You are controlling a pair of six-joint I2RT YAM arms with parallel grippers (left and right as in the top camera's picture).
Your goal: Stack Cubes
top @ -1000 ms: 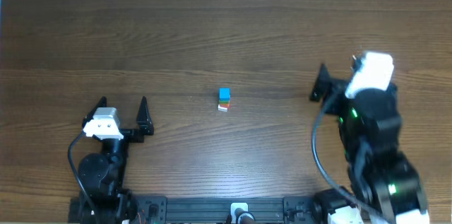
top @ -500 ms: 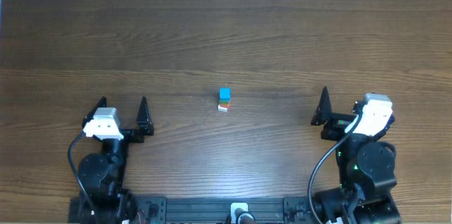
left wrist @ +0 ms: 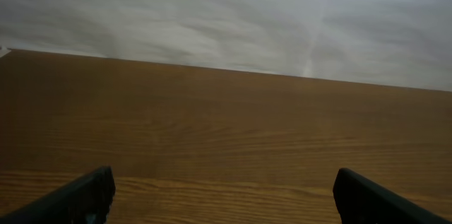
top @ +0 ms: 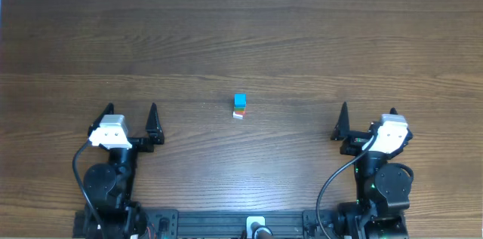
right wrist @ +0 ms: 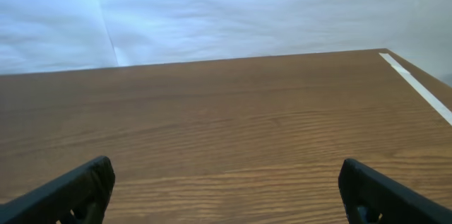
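The cube stack (top: pixel 239 107) looks finished, between the spread, empty left end effector (top: pixel 130 111) and right end effector (top: pixel 367 117), so probably no move remains.

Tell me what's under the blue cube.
Under the blue cube an orange cube shows, with a white cube lowest. Their tops are covered.

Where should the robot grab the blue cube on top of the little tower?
Pinch the blue cube by two opposite flat sides, coming straight down from above. It sits topmost on the stack, so a sideways approach might topple it.
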